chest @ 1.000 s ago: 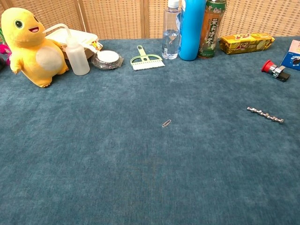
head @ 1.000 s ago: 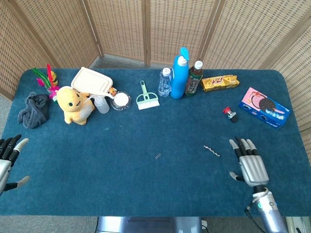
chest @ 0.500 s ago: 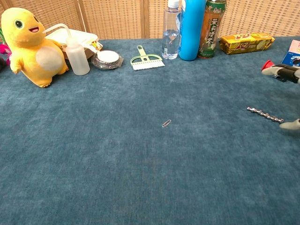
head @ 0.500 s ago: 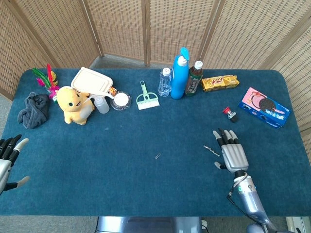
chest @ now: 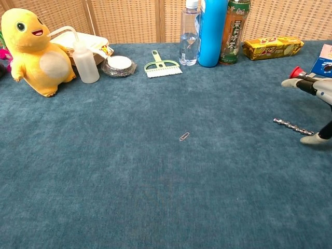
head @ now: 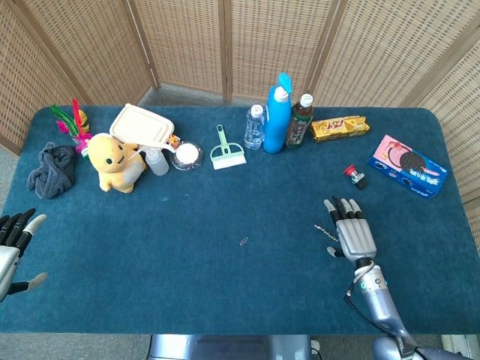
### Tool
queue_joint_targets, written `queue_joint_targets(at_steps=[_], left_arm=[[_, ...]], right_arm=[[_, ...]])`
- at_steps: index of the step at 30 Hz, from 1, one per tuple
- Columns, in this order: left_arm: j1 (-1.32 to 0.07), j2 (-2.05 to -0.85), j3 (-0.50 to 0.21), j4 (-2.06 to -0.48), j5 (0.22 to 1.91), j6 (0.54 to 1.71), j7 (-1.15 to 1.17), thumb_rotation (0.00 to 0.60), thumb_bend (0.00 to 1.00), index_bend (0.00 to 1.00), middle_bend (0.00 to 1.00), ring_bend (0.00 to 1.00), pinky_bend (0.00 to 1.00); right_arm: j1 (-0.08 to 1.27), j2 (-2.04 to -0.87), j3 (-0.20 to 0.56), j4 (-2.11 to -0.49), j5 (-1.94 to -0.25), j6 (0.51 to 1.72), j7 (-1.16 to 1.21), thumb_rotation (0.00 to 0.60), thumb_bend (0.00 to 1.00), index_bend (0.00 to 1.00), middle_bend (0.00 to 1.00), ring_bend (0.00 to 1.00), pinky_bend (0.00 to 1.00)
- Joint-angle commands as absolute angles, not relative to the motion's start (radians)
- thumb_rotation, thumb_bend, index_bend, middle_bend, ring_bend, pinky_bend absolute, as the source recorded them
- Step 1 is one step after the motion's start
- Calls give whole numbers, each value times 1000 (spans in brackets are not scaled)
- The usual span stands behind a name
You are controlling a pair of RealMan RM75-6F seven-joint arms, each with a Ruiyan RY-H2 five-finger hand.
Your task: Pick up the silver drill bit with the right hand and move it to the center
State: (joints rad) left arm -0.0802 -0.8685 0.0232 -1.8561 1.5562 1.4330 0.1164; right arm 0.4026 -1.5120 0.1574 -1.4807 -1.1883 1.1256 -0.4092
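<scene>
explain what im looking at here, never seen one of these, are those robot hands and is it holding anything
Yes, those are robot hands: two arms, each ending in a mechanical hand, steered remotely by a person. One picture looks down from the robot's head, the other looks out from its chest, lower and closer to the blue table.

The right hand is open, fingers spread, right beside a silver drill bit that lies flat on the table. It holds nothing yet; the job is to pick that bit up and move it to the centre. The left hand waits open at the table's near left edge.

Also on the table: a yellow plush toy, a blue bottle, a green brush, a biscuit box and a small paper clip.
</scene>
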Motion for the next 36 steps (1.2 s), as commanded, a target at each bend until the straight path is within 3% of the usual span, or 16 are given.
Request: queue_joint_targets(at_steps=[1, 36], left_arm=[[-82, -871, 24, -1855, 1554, 1429, 120, 600, 175, 34, 0, 0, 0], [-83, -869, 31, -1868, 1558, 1422, 118, 600, 175, 34, 0, 0, 0]], right_arm=[[407, -1514, 161, -1471, -1183, 1123, -405, 600, 0, 0, 0, 0, 0], [446, -1526, 181, -1380, -1104, 1088, -399, 600, 0, 0, 0, 0, 0]])
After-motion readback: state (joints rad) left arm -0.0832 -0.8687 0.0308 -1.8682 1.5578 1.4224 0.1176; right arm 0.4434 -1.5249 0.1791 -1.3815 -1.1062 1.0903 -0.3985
